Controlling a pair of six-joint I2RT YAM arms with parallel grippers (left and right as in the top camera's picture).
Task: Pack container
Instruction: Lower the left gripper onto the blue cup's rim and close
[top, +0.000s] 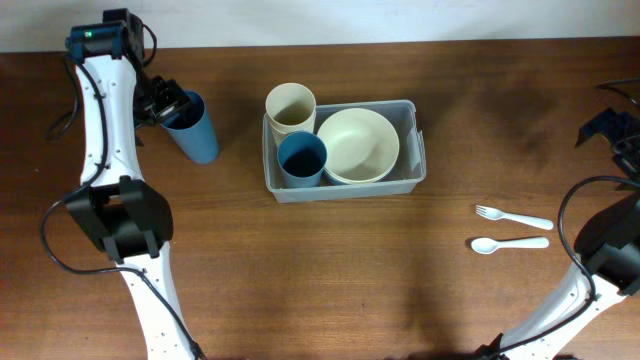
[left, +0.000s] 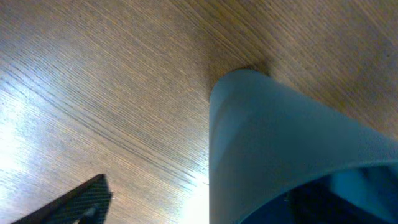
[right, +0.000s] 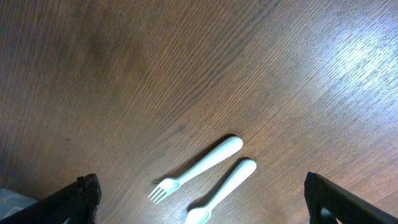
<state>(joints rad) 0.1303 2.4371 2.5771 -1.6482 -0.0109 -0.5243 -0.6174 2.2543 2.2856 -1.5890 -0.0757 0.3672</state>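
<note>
A tall blue plastic cup (left: 273, 143) is filling the lower right of the left wrist view, its base resting on the brown wooden table (top: 300, 290). The left gripper (top: 168, 103) is sitting at this cup's rim, at the far left of the table, with its jaws standing apart. One dark finger (left: 81, 200) is showing outside the cup, clear of its wall. A dark shape inside the cup's mouth is looking like the other finger, though I cannot tell for sure. The clear plastic rectangular container (top: 416, 150) is lying at the far middle of the table, right of the tall blue plastic cup and apart from it. It is holding a cream round bowl (top: 357, 145) on its right side, a cream cup (top: 290, 108) in its far left corner and a dark blue cup (top: 301, 160) in its near left corner. The right gripper (right: 200, 196) is hovering over the right side of the table, fingers spread wide and gripping nothing. Below it a white plastic fork (right: 196, 169) and a white plastic spoon (right: 221, 191) are lying side by side, just apart.
</note>
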